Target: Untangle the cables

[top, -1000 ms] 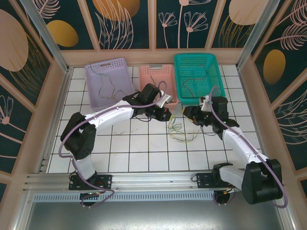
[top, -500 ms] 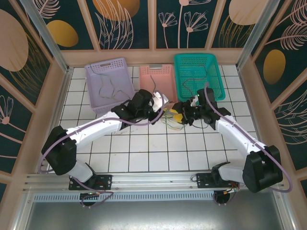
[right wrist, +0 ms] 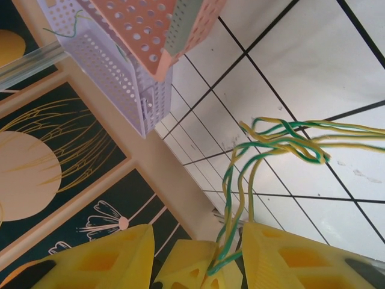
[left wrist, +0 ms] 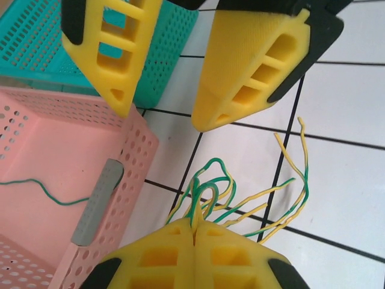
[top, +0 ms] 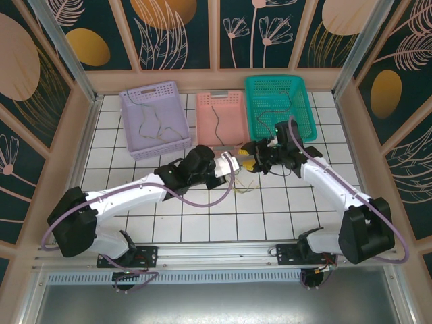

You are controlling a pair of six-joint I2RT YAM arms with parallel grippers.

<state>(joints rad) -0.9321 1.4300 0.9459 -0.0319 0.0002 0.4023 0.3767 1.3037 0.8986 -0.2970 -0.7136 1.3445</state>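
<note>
three baskets, two pincers, several cables

So the right claw had its yellow fingers spread wide, and the left claw poked up between them, pinching the green-and-yellow cables that looped out over the white tiled tabletop.

- Your yellow-green cables are a looped tangle, pinched in the left gripper, loose ends fanning over the tabletop.
- One thin green cable squiggles across the pink basket's floor.
- More dark cables lie in the lilac basket and teal basket.
</note>
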